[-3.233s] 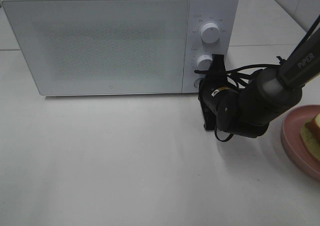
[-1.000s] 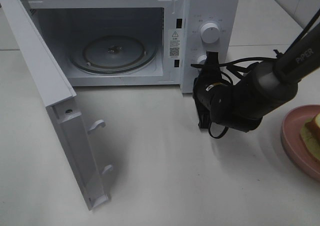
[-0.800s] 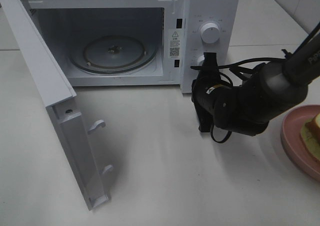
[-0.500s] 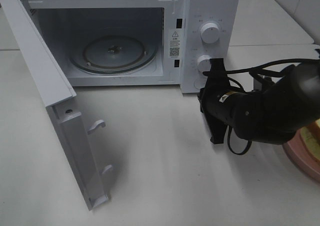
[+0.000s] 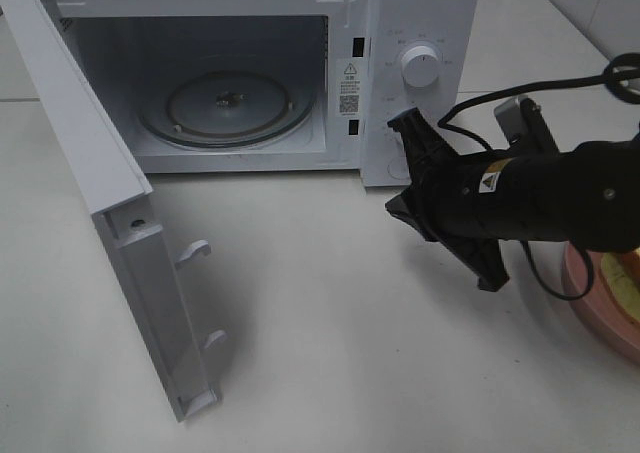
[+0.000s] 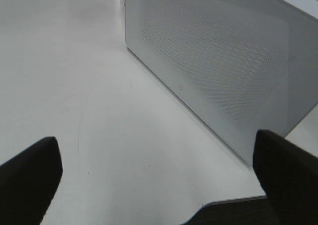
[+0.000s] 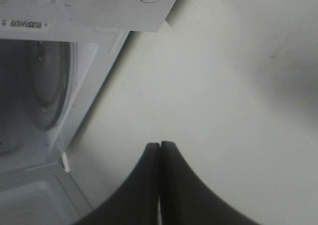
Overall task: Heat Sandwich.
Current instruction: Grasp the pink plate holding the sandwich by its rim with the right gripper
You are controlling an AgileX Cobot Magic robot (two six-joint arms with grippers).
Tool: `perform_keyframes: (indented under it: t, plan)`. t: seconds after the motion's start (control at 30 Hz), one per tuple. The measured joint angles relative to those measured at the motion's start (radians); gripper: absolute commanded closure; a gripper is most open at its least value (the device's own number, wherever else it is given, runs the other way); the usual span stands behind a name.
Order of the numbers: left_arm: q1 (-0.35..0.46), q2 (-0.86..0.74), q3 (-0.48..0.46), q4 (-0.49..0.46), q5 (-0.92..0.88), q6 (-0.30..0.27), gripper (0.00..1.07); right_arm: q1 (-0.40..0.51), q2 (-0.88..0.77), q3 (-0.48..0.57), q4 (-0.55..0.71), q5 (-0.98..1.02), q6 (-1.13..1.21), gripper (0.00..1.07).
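The white microwave (image 5: 420,33) stands at the back with its door (image 5: 110,223) swung wide open to the left. The glass turntable (image 5: 225,108) inside is bare. My right gripper (image 5: 395,209) is shut and empty, low over the table in front of the control panel, pointing left. In the right wrist view its fingers (image 7: 160,155) are pressed together, with the microwave's open cavity (image 7: 44,81) beyond. The sandwich (image 5: 622,275) shows only as a pale yellow sliver on the pink plate (image 5: 578,278) at the right edge, mostly hidden behind my right arm. My left gripper (image 6: 159,185) is open, facing the door's outer face (image 6: 223,76).
Two knobs, the upper one (image 5: 420,66) in full view, sit on the microwave's right panel just behind my right arm. The open door juts towards the table's front left. White tabletop (image 5: 320,373) lies between the door and my right arm.
The microwave door, shut at first, now stands open. My right gripper has drawn back from the control panel, turned, and shifted right, covering more of the plate.
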Motion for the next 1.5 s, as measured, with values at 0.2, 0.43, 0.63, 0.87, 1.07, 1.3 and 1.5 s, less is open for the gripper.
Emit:
perform_keyframes:
  t: [0.2, 0.43, 0.63, 0.87, 1.07, 1.3, 1.5]
  plan:
    - [0.0, 0.0, 0.0, 0.0, 0.0, 0.0, 0.08, -0.042, -0.081, -0.021, -0.063, 0.253, -0.246, 1.07]
    - [0.0, 0.0, 0.0, 0.0, 0.0, 0.0, 0.08, -0.049, -0.11, -0.114, -0.083, 0.526, -0.562, 1.07]
    - [0.0, 0.0, 0.0, 0.0, 0.0, 0.0, 0.08, -0.049, -0.111, -0.207, -0.084, 0.823, -0.963, 1.07]
    - [0.0, 0.0, 0.0, 0.0, 0.0, 0.0, 0.08, -0.049, -0.112, -0.247, -0.089, 0.984, -1.215, 1.04]
    - [0.0, 0.0, 0.0, 0.0, 0.0, 0.0, 0.08, -0.049, -0.121, -0.251, -0.093, 1.025, -1.236, 0.71]
    - [0.0, 0.0, 0.0, 0.0, 0.0, 0.0, 0.08, -0.049, -0.123, -0.251, -0.107, 1.033, -1.228, 0.04]
    - [0.0, 0.0, 0.0, 0.0, 0.0, 0.0, 0.08, -0.049, -0.123, -0.258, -0.118, 1.082, -1.243, 0.07]
